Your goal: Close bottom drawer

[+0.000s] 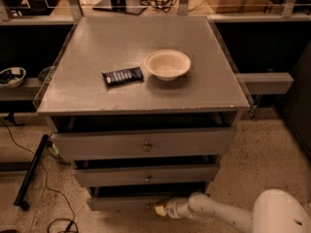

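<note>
Your cream-tipped gripper (159,210) sits low at the narrow grey bottom drawer (116,203) front. Drawer ajar. Gripper pressed against the drawer front. Can't tell grip state.

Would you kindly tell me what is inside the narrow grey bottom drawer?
Inside the narrow grey bottom drawer, only a dark strip shows behind its front panel; any contents are hidden under the medium-width grey drawer above. The pale end effector sits at that front panel.
</note>
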`<state>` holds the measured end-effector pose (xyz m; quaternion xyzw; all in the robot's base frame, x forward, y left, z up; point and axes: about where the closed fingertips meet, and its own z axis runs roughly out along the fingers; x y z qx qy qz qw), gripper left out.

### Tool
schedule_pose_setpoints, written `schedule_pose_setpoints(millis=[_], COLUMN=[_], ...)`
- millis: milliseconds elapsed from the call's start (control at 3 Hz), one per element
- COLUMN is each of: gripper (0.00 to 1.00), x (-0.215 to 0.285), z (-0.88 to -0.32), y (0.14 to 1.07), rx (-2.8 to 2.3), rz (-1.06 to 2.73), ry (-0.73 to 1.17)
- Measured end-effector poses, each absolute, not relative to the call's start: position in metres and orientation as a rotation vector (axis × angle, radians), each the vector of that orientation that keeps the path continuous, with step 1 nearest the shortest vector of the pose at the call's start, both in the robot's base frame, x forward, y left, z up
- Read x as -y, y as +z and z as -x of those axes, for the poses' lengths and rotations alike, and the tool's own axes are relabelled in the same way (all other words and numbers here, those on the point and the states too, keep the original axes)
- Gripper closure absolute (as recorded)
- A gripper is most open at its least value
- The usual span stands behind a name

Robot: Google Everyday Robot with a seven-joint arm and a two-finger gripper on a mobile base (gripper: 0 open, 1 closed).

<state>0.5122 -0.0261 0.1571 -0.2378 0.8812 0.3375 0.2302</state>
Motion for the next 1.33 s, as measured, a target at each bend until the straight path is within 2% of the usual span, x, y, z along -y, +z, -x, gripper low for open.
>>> schedule_pose_setpoints(millis=[1000,1333], gripper=[1.0,1.0], x=[0.003,0.003], z=[-0.552,-0.548], y=[0.167,0.167], rx=[-2.349,-2.353], rz=[0.668,0.664], ry=[0.917,0.926])
